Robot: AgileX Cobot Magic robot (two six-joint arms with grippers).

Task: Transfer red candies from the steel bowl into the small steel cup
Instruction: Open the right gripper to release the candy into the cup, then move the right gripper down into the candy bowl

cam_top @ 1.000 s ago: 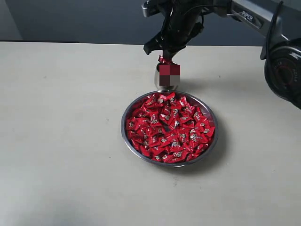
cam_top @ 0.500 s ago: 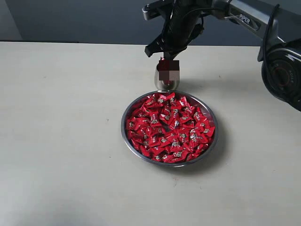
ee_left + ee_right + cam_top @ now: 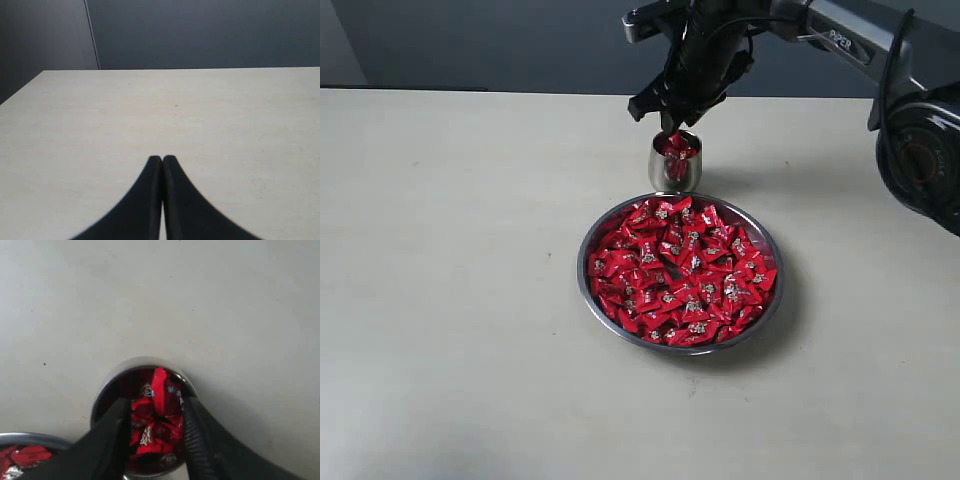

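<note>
Red candies mostly lie in the steel bowl; few fill the small steel cup. Above it, the right gripper is released.

My black right gripper is just above the small shiny steel cup, upper centre; pale tabletop at left lies free.

Overall level: bright, even, diffuse light across the pale tabletop; the backdrop beyond its far edge is dim.
Shadows: soft-edged; the steel bowl and the small steel cup each cast a faint one toward the tabletop's right edge.
Glare: small glints on the bowl rim and on the foil of the red candies.
Focus: exterior view sharp; the left gripper is a soft-edged black silhouette; the right gripper is blurred close to the lens.
</note>
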